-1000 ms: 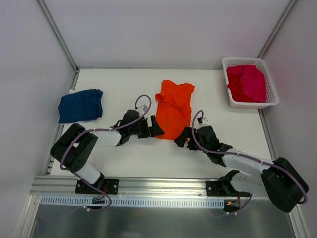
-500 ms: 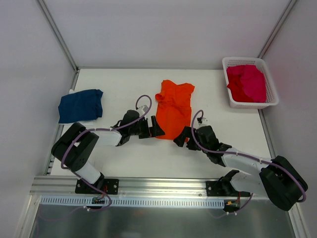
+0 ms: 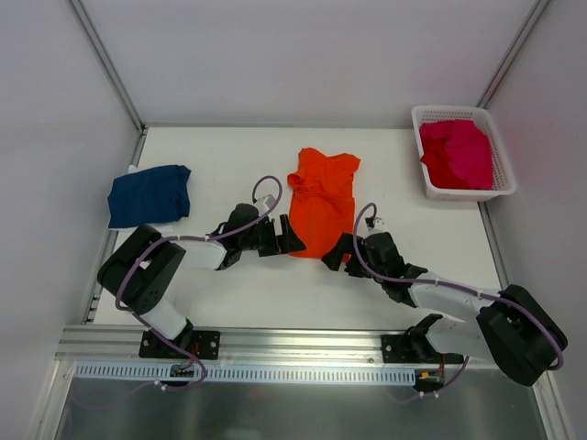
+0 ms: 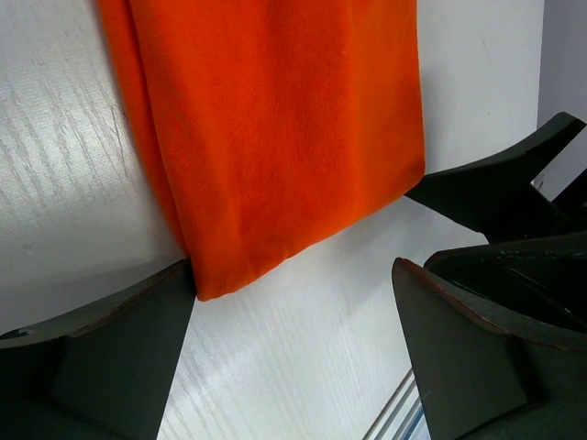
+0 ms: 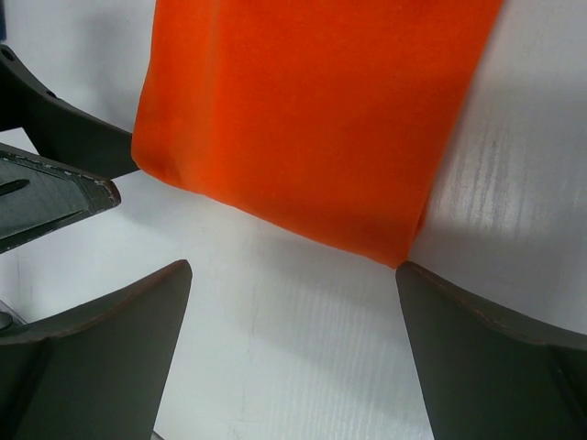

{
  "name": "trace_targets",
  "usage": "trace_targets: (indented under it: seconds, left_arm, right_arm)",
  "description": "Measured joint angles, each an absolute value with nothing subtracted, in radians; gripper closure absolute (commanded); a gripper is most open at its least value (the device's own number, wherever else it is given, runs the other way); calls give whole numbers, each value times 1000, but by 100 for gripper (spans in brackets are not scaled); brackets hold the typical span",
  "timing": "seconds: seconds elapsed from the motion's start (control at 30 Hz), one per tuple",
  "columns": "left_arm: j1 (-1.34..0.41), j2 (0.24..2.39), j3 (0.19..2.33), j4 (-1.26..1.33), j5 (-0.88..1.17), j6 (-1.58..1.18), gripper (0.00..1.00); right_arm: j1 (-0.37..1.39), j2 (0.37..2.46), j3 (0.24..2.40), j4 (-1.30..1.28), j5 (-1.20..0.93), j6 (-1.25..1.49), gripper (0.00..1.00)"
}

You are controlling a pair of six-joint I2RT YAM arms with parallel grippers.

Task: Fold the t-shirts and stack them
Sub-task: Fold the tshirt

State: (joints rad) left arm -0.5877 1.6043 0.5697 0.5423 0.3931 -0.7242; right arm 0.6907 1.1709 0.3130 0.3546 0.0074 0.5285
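Note:
An orange t-shirt (image 3: 323, 197), folded into a long strip, lies mid-table with its collar end far and its hem (image 4: 275, 137) near. My left gripper (image 3: 292, 236) is open at the hem's left corner; in the left wrist view (image 4: 293, 335) one finger (image 4: 110, 348) touches that corner. Open too, my right gripper (image 3: 335, 254) sits at the hem's right corner (image 5: 404, 247), bare table between its fingers (image 5: 293, 339). A folded navy t-shirt (image 3: 149, 194) lies far left. Crumpled magenta t-shirts (image 3: 456, 151) fill the basket.
The white lattice basket (image 3: 500, 188) stands at the table's back right corner. Grey enclosure walls and metal posts (image 3: 105, 64) border the table. Each gripper's fingers show in the other's wrist view (image 4: 495, 192) (image 5: 55, 183), close together.
My right gripper has stayed in place by the orange hem. The left arm has barely shifted. The shirts lie as before.

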Motion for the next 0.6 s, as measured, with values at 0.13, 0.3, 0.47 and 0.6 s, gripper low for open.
trace_targets:
  seconds: [0.13,0.3,0.47,0.6]
  left_arm:
    - [-588,1597,558,543,392,-726,10]
    - [-588,1567,524,543,392,-737,10]
    - [-588,1567,522,543,392,-749,11]
    - [-588,1569,522,544,391,-752,11]
  right_arm:
    - [691,1132,306,322,31,531,0]
    - [691,1050,291,252,74,531,0]
    - [693,995,290,199,109,530,0]
    - [693,987,290,176,128,530,1]
